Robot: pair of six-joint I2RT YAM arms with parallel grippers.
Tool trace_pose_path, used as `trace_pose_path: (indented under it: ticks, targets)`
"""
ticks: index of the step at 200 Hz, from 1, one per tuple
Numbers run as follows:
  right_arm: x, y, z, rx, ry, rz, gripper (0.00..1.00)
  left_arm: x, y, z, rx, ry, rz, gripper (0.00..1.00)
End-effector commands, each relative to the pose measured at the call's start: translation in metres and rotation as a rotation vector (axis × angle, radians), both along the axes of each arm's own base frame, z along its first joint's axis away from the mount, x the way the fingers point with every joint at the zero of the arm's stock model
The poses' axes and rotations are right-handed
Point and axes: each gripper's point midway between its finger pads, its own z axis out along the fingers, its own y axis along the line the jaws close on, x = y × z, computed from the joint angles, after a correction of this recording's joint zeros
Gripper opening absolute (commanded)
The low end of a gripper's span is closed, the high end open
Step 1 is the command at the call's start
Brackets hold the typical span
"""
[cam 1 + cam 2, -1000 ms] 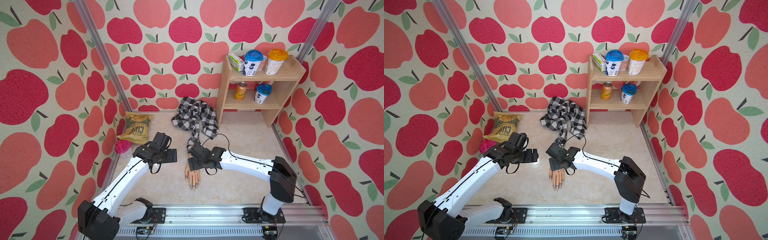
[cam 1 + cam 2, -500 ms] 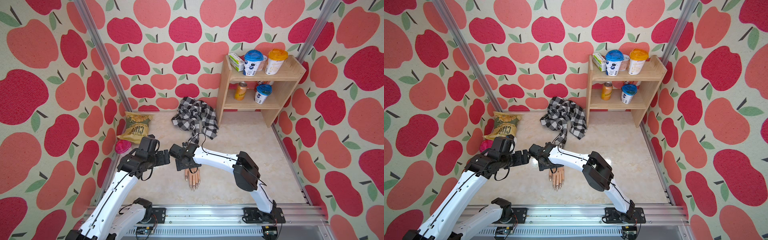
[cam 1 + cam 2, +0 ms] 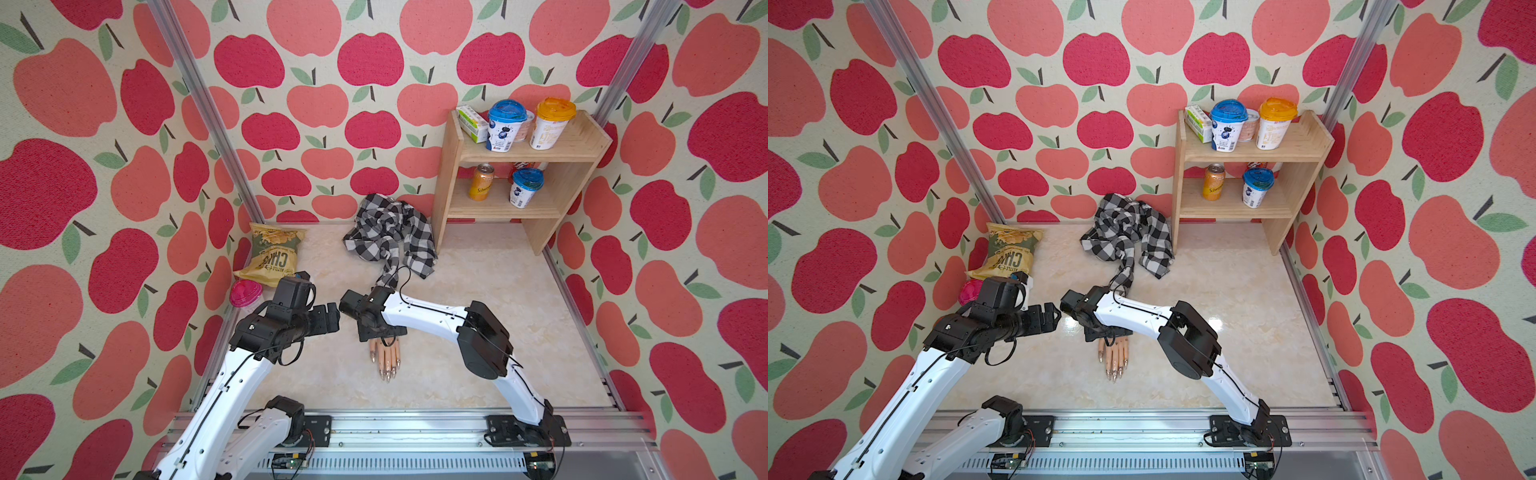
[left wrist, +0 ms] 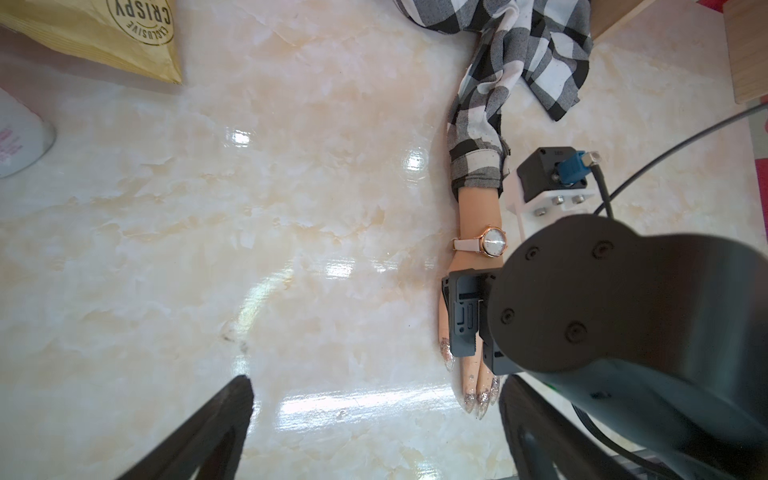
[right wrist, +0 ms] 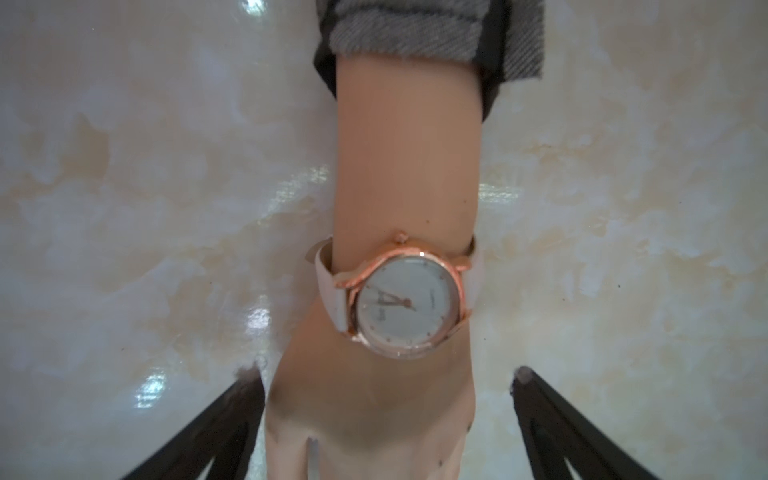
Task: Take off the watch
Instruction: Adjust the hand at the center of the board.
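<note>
The watch (image 5: 405, 303) is strapped round the mannequin's wrist (image 5: 407, 166), between cuff (image 5: 415, 37) and hand (image 5: 374, 415), on the surface (image 5: 124, 208). Your right fingers (image 5: 216, 424) stand wide apart, straddling the hand; your left fingers (image 4: 208, 428), also apart, hover beside it.

The walls (image 3: 332, 62) show red and coral apples with green leaves on cream. The floor (image 3: 498, 270) is cream, marble-veined. The shirt (image 3: 390, 237) at centre is black-and-white check. The watch (image 5: 405, 305) has a white dial, rose-gold rim and pale pinkish strap.

White arms (image 3: 419, 316), black joints (image 3: 482, 345), black cables (image 4: 602, 191)
</note>
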Motion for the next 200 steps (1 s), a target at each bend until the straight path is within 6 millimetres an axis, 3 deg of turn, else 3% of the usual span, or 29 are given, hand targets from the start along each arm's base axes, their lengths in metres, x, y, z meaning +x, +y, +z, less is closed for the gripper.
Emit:
trace_pose_path:
  ticks: [1,35,77,119,172,200]
  targets:
    - [0.004,-0.002,-0.010,0.023,0.022,-0.032,0.95,-0.003,-0.004,0.008,-0.021,-0.022,-0.036,0.96]
    - [0.002,0.003,-0.011,0.066,0.029,-0.013,0.90,-0.004,-0.002,0.010,-0.024,-0.022,-0.025,0.95]
    - [-0.004,0.009,-0.020,0.085,0.067,0.013,0.78,-0.006,-0.001,0.008,-0.025,-0.006,-0.018,0.95]
    - [-0.009,0.004,-0.013,0.116,0.067,0.025,0.63,-0.006,0.001,0.012,-0.014,-0.007,-0.009,0.95]
    - [-0.021,0.007,-0.001,0.222,0.089,0.115,0.58,0.000,-0.005,0.017,-0.057,0.006,-0.017,0.94]
    - [-0.028,0.010,0.013,0.336,0.117,0.184,0.53,0.006,-0.014,0.038,-0.143,-0.067,-0.030,0.93]
